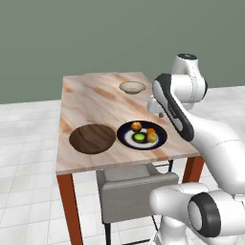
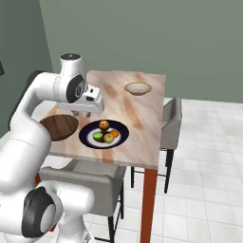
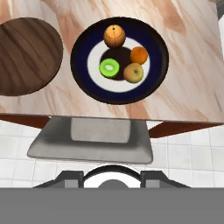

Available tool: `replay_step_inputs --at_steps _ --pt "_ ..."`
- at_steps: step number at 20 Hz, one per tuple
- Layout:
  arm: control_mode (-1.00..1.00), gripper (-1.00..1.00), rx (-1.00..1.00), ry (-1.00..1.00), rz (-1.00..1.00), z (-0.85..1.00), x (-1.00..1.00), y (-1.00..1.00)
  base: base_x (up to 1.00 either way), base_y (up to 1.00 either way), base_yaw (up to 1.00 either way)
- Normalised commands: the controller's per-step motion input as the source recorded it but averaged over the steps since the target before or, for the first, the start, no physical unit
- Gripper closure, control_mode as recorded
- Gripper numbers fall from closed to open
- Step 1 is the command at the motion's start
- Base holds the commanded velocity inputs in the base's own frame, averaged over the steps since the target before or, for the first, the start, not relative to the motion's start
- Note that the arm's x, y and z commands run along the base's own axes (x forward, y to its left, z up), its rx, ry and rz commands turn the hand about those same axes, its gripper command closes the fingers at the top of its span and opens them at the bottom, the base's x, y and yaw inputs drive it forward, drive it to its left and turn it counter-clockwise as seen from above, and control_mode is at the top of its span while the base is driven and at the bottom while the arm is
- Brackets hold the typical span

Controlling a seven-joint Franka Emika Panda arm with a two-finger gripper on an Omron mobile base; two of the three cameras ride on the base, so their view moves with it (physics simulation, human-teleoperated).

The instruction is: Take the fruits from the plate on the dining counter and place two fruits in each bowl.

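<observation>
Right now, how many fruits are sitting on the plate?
4, all on the plate: one orange fruit at the top, another orange right, the green one centre-left, the yellow one lower right.

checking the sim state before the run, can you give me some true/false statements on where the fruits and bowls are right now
1. All four fruits lie on the plate. True.
2. The wooden bowl already holds two fruits. False: it holds none.
3. The cream bowl stands at the far end of the counter, away from the plate. True.
4. The hand is shut on an orange. False: it hangs above the counter near the plate, open, holding nothing.
5. The wooden bowl sits right beside the plate. True.
6. The green fruit is in the cream bowl. False: it is on the plate.
</observation>
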Motion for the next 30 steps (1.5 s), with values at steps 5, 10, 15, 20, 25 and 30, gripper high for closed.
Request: replay_step_inputs --at_steps 5,10,15,20,25,30 --pt "-1.0 -1.0 0.0 -0.01 0.0 -0.01 -0.02 0.15 0.0 0.0 0.0" --pt "-1.0 -1.0 -0.04 -0.05 0.0 -0.34 0.01 0.4 0.0 0.0 0.0" --pt "-1.0 -1.0 -0.12 0.0 0.0 -0.56 0.16 0.17 0.0 0.0 0.0" --pt "-1.0 -1.0 -0.11 0.17 0.0 -0.56 0.76 -0.11 0.0 0.0 0.0" --pt "-1.0 -1.0 0.0 0.08 0.0 -0.32 0.67 -0.87 0.0 0.0 0.0" --pt "-1.0 -1.0 0.03 0.0 0.0 -0.03 0.22 -0.67 0.0 0.0 0.0"
